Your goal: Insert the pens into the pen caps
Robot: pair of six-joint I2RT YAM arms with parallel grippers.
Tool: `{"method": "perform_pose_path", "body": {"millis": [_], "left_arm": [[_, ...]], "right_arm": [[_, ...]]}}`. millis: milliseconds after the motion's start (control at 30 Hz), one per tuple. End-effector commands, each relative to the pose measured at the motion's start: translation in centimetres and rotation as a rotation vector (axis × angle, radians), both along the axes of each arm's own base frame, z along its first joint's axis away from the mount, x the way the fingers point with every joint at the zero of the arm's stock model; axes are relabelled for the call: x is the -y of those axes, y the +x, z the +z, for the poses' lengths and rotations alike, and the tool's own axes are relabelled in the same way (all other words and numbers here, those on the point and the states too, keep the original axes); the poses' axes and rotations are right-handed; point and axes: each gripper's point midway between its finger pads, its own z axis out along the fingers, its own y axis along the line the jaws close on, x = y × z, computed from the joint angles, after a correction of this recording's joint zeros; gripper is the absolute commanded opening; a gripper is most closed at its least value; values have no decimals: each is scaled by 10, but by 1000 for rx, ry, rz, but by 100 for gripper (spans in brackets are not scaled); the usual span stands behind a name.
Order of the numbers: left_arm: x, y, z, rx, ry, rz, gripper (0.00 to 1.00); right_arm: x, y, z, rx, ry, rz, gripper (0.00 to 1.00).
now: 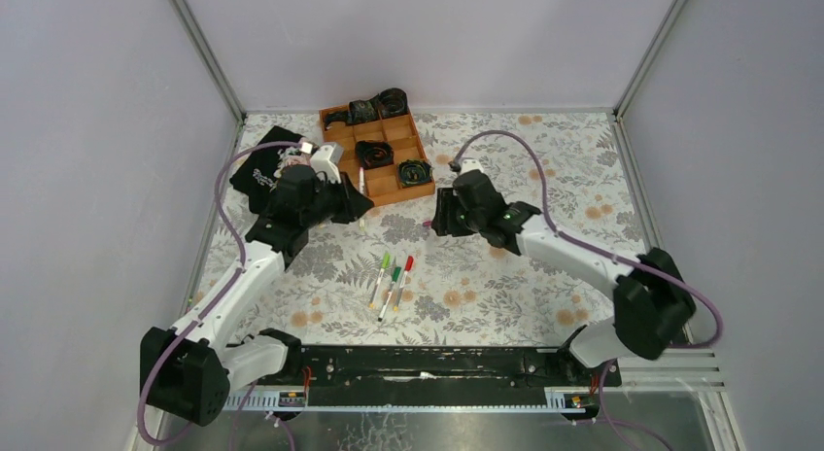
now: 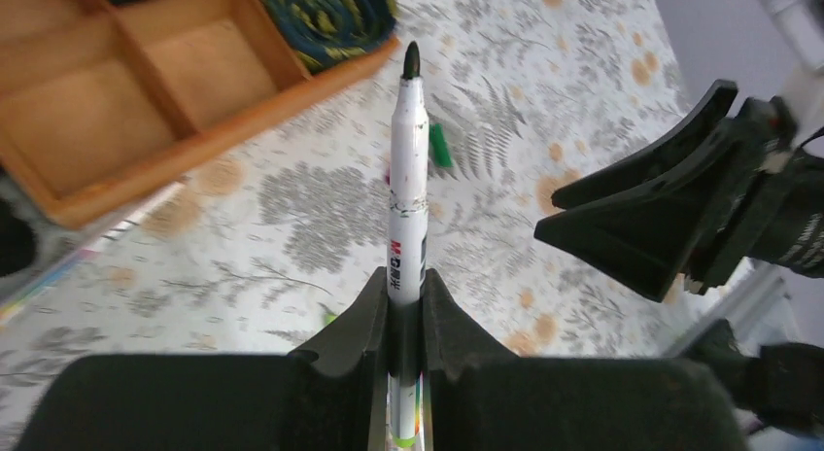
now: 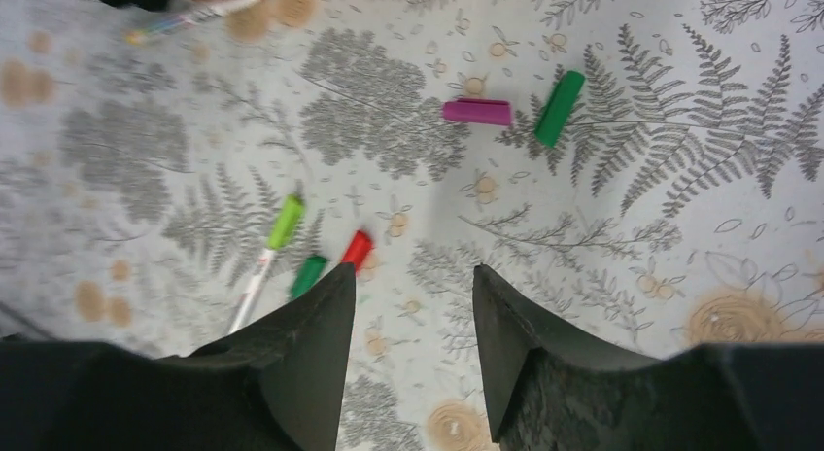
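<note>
Jaws: left gripper (image 2: 406, 281) pinches pen (image 2: 408, 179), tip bare; right gripper (image 3: 413, 276) spread, empty. Grab green cap (image 3: 560, 108) at one o'clock squarely.

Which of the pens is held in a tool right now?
The white-barrelled pen with the bare dark tip, clamped in the left tool; the three lime-, green- and red-capped pens lie loose mid-table.

Table (image 1: 505, 276) carries a floral cover. A wooden tray (image 1: 398, 195) sits at the far centre, with a black bag (image 1: 255, 169) to its left. Three capped pens (image 1: 392, 284) lie side by side mid-table. A magenta cap (image 3: 477, 112) and a green cap (image 3: 560, 108) lie close together. One pen (image 3: 189, 17), blurred, lies near the tray.
</note>
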Motion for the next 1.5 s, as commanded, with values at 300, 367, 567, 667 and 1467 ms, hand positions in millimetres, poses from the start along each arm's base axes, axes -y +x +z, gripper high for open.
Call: {"method": "perform_pose_path", "body": {"millis": [300,367,567,667,1467], "left_arm": [[-55,32,30,217,186,174,0],[-56,32,32,225,190,177,0],[-55,31,28,210,194,162,0],[-51,30,27,206,184,146,0],[-52,28,32,220,178,150,0]], "right_arm": [[-33,53,-50,-80,-293,152,55],[-38,54,-60,-117,-278,131,59],[-45,52,-81,-200,-247,77,65],[-46,53,-90,-222,-248,59,65],[-27,93,-127,-176,-489,-31,65]]}}
